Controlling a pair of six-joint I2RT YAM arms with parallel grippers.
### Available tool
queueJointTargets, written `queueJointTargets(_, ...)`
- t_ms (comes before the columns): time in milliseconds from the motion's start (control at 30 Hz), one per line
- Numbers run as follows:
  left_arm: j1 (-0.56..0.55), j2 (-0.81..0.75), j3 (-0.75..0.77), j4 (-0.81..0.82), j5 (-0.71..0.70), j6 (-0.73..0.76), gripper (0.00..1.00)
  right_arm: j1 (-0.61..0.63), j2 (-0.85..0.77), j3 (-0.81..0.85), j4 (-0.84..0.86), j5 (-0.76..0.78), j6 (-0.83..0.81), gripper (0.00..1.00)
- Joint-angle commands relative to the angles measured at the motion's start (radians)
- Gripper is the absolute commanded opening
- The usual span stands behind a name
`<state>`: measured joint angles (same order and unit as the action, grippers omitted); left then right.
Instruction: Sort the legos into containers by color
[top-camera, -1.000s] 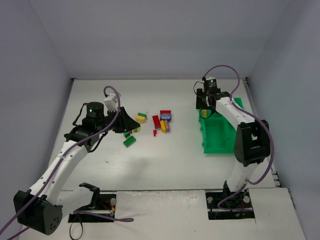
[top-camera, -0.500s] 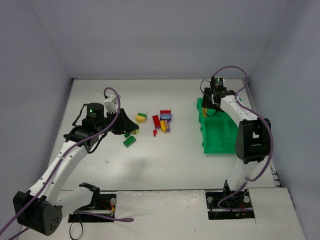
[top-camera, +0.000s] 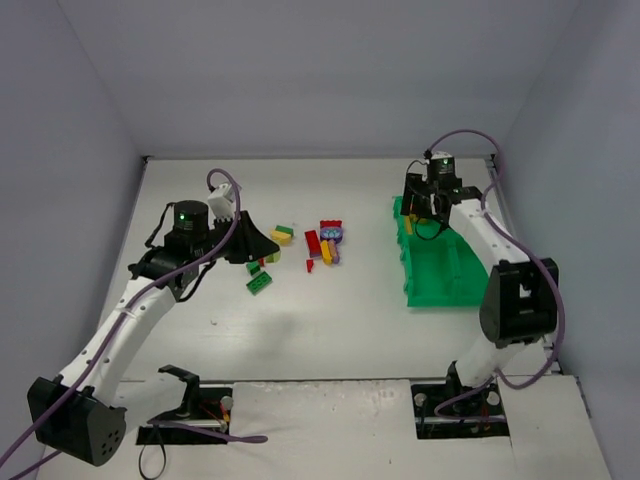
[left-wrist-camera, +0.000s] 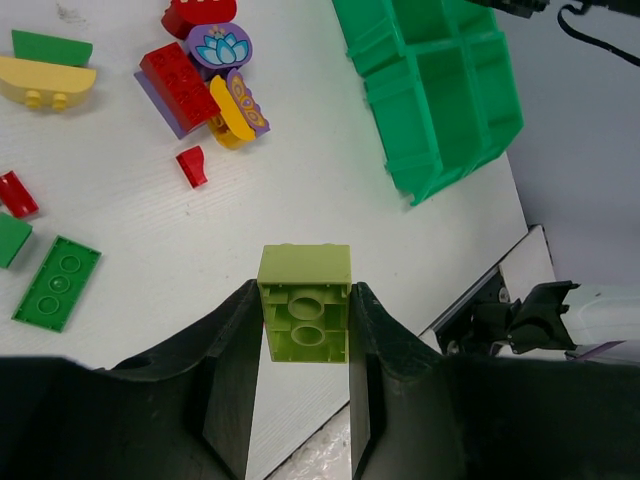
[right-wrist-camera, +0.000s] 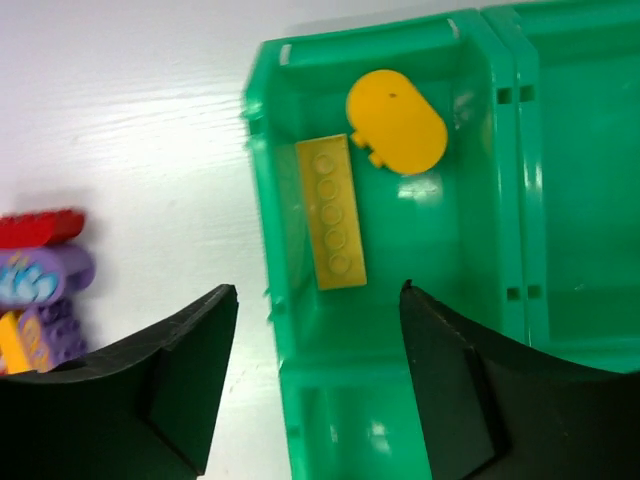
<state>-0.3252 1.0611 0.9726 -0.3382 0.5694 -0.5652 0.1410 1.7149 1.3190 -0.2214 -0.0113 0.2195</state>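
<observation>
My left gripper (left-wrist-camera: 303, 300) is shut on a light green lego brick (left-wrist-camera: 305, 315), held above the table with its hollow underside toward the camera. In the top view that gripper (top-camera: 262, 247) hangs by the loose legos (top-camera: 325, 240): red, purple and yellow pieces, plus a flat green plate (left-wrist-camera: 56, 283). My right gripper (right-wrist-camera: 318, 300) stands open and holds nothing above the far-left compartment of the green tray (top-camera: 445, 272). In that compartment lie a flat yellow plate (right-wrist-camera: 331, 212) and a rounded yellow piece (right-wrist-camera: 396, 122).
The tray (left-wrist-camera: 455, 110) sits at the table's right side, close to the right wall. A yellow curved piece (left-wrist-camera: 45, 82) and a green one lie left of the pile. Small red bits (left-wrist-camera: 191, 166) are scattered between them.
My right gripper has moved further over the tray's far-left compartment and opened, letting go of a yellow piece. The left arm with its green brick has barely moved.
</observation>
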Motion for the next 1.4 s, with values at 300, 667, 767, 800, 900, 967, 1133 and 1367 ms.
queueJointTargets(300,-0.009,0.079,0.052,0.321,-0.019,-0.300,0.00,0.331,-0.409,-0.144,0.267,-0.398,-0.148,0.64)
queueJointTargets(667,-0.058,0.172,0.066,0.519,-0.040,-0.460,0.00,0.511,-0.385,-0.087,0.321,-0.434,-0.111,0.66)
queueJointTargets(767,-0.075,0.185,0.074,0.527,-0.045,-0.461,0.00,0.534,-0.365,-0.069,0.326,-0.408,-0.108,0.66)
queueJointTargets(800,-0.080,0.186,0.075,0.527,-0.054,-0.461,0.00,0.540,-0.359,-0.064,0.326,-0.403,-0.106,0.66)
queueJointTargets(900,-0.089,0.192,0.080,0.534,-0.059,-0.464,0.00,0.562,-0.334,-0.046,0.329,-0.378,-0.106,0.66)
queueJointTargets(967,-0.094,0.195,0.086,0.539,-0.059,-0.464,0.00,0.571,-0.324,-0.043,0.335,-0.343,-0.108,0.66)
queueJointTargets(1133,-0.106,0.191,0.089,0.545,-0.065,-0.464,0.00,0.575,-0.301,-0.032,0.340,-0.297,-0.101,0.63)
queueJointTargets(1367,-0.115,0.189,0.084,0.544,-0.063,-0.456,0.00,0.577,-0.290,-0.024,0.353,-0.265,-0.103,0.53)
